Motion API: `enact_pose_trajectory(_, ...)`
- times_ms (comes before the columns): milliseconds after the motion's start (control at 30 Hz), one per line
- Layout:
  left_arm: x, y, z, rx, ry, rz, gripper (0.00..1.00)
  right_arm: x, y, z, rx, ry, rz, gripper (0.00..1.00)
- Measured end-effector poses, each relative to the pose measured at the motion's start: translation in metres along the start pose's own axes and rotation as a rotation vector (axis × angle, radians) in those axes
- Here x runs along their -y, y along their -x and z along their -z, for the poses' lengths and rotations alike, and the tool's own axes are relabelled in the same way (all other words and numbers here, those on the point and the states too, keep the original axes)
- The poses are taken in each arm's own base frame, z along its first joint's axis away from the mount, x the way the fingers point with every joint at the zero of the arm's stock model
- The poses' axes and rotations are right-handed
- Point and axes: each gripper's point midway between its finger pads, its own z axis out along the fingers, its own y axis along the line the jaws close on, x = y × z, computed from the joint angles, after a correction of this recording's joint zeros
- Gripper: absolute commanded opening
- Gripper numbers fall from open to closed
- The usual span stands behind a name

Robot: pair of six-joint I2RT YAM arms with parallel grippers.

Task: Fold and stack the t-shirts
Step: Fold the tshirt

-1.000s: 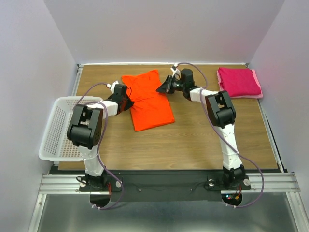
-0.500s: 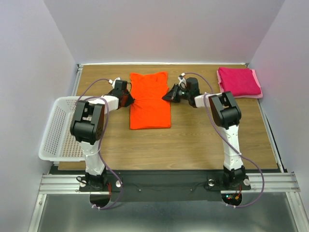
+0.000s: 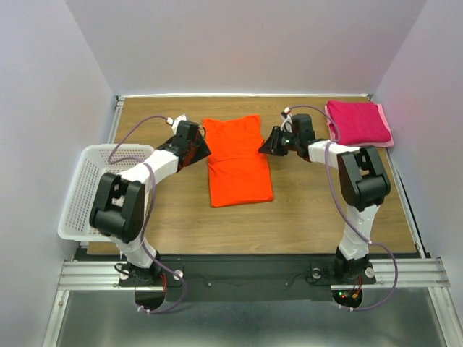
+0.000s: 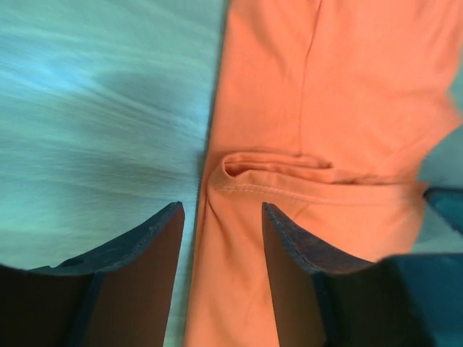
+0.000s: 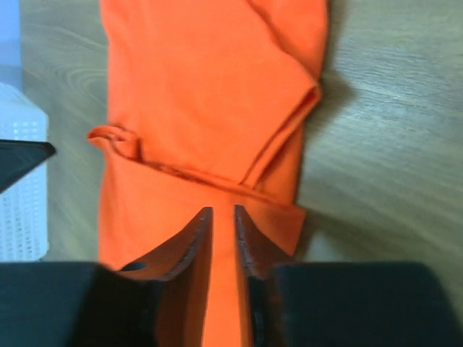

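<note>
Fingers of the left gripper (image 4: 221, 210) were held spread, with nothing pinched. The left edge of the orange shirt (image 3: 239, 163) was seen running up between them, so that one finger was set over bare table (image 3: 311, 210) and the other over cloth. Just beyond the tips, a small rolled fold with a stitched hem was seen lying across the shirt.

The right gripper (image 5: 223, 211) was found at the shirt's right edge. Its fingers were drawn almost together, with only a thin slit left and orange showing through it. Whether cloth was caught there could not be told. Beyond those fingers, a sleeve was seen folded inward over the body of the shirt, its hem slanting across the cloth. A small pucker was seen at the shirt's opposite edge.

From above, the shirt was seen laid flat as a long narrow strip, slightly skewed, with one short end turned to the far side. The two grippers were set opposite each other at its farther half, one on each side.

The pink shirt (image 3: 357, 121) was seen folded into a neat square well to the right of the orange shirt and a little farther back. A paler edge was shown along its right and near sides. A white basket (image 3: 87, 217) was seen well to the left of the orange shirt.
</note>
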Motion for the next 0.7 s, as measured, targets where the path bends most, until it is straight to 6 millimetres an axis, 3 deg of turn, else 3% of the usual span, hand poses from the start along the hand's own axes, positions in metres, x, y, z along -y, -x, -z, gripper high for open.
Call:
enact_pose_trajectory(167, 0.018, 0.039, 0.054, 0.147, -0.036, -0.008, 0.59, -0.039, 0.015, 0.04, 0.042, 0.025, 0.067, 0.29)
enact_pose_trajectory(233, 0.034, 0.033, 0.073, 0.163, -0.084, -0.033, 0.57, -0.05, 0.005, 0.055, 0.037, 0.047, 0.074, 0.29)
enact_pose_trajectory(333, 0.052, -0.005, 0.096, 0.117, -0.164, -0.085, 0.49, -0.065, -0.032, 0.07, -0.026, 0.078, 0.07, 0.29)
enact_pose_trajectory(400, 0.048, -0.041, 0.102, 0.05, -0.184, -0.114, 0.4, -0.075, -0.06, 0.069, -0.088, 0.103, 0.075, 0.26)
enact_pose_trajectory(433, 0.042, -0.052, 0.101, 0.024, -0.176, -0.116, 0.37, -0.084, -0.087, 0.067, -0.153, 0.125, 0.081, 0.25)
enact_pose_trajectory(567, 0.002, -0.107, 0.089, -0.108, -0.094, -0.143, 0.29, -0.113, -0.152, 0.064, -0.312, 0.206, 0.122, 0.2)
enact_pose_trajectory(633, -0.009, -0.12, 0.085, -0.144, -0.063, -0.153, 0.28, -0.124, -0.169, 0.064, -0.351, 0.248, 0.138, 0.19)
enact_pose_trajectory(700, -0.011, -0.125, 0.083, -0.157, -0.052, -0.159, 0.28, -0.128, -0.17, 0.061, -0.355, 0.277, 0.138, 0.18)
